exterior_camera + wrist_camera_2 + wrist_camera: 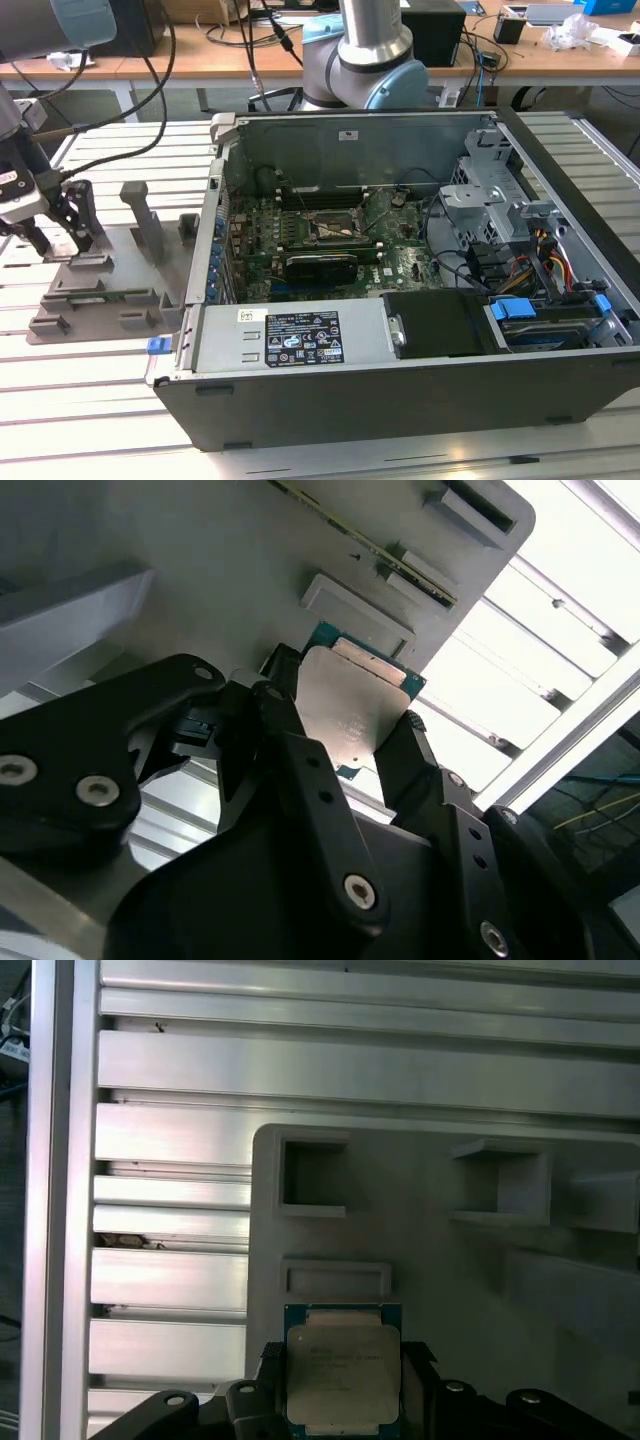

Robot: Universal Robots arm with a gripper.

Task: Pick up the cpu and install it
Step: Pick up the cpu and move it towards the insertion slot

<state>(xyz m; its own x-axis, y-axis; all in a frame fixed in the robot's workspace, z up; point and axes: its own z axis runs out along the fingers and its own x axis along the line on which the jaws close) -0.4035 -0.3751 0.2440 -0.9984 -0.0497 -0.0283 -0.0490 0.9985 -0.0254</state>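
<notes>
End effector [62,240] at exterior view's left, over tray [130,292], clamps cpu [343,1375] by opposite edges, probably to spare its contacts.

I see a grey tray [140,288] on the slatted table [80,400], just beside an open case [400,410] with its board [400,265] exposed; a desk [150,65] stands behind.
</notes>
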